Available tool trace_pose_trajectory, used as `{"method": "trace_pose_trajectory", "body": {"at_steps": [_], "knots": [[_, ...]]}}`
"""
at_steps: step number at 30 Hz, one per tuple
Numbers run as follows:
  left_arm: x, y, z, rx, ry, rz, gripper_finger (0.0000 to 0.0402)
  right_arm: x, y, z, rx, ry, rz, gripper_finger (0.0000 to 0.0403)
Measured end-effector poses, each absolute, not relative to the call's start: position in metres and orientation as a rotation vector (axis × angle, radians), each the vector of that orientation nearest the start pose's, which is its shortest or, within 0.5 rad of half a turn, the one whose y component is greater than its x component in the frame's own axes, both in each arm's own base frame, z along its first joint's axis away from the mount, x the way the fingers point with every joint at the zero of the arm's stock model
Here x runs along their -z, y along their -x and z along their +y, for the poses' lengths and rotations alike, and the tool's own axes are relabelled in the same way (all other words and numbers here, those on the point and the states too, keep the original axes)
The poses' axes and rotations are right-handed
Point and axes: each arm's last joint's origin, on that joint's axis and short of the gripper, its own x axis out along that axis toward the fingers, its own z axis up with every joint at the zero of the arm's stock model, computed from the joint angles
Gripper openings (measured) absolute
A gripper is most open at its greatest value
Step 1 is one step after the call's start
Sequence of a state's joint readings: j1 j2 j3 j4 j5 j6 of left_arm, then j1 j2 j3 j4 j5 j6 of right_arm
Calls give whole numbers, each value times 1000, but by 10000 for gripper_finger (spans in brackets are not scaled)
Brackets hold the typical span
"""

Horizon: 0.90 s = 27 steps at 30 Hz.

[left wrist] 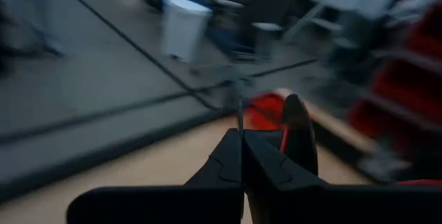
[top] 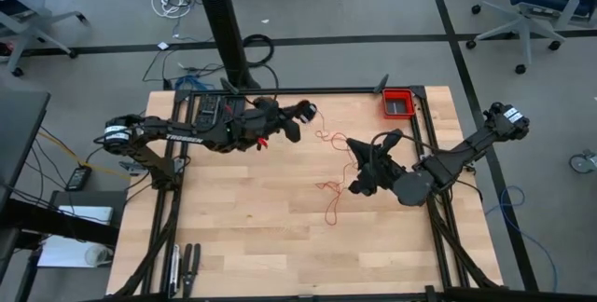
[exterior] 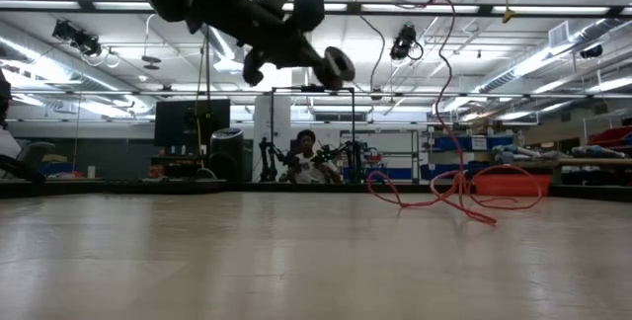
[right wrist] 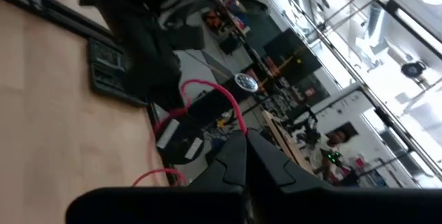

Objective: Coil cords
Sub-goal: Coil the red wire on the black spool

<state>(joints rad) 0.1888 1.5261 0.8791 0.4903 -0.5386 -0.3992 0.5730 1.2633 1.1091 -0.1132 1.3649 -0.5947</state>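
I have both grippers pinched tight on the red cord, left gripper raised over the back middle of the table, right gripper mid-table

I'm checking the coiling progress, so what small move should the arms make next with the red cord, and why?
Probably the left gripper should circle toward the right gripper to lay a loop. Both are shut on the red cord, which rises to a gripper in the low view while most of it lies loose and wavy on the table.
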Motion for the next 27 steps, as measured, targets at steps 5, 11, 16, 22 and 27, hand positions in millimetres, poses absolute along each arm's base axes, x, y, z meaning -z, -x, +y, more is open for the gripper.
{"method": "trace_pose_trajectory", "body": {"at_steps": [5, 11, 16, 22, 27], "knots": [[-251, -316, 86, -960, 233, 42, 5, -358, -232, 126, 697, 776, 367, 0], [-257, -311, 102, -972, 375, -65, 5, -351, -230, 128, 663, 748, 371, 0], [-265, -307, 110, -921, 499, -155, 5, -339, -229, 128, 611, 692, 391, 0], [-270, -301, 120, -941, 548, -216, 5, -331, -229, 130, 463, 559, 411, 0], [-271, -298, 128, -963, 550, -235, 5, -325, -229, 132, 313, 488, 456, 0]]}}
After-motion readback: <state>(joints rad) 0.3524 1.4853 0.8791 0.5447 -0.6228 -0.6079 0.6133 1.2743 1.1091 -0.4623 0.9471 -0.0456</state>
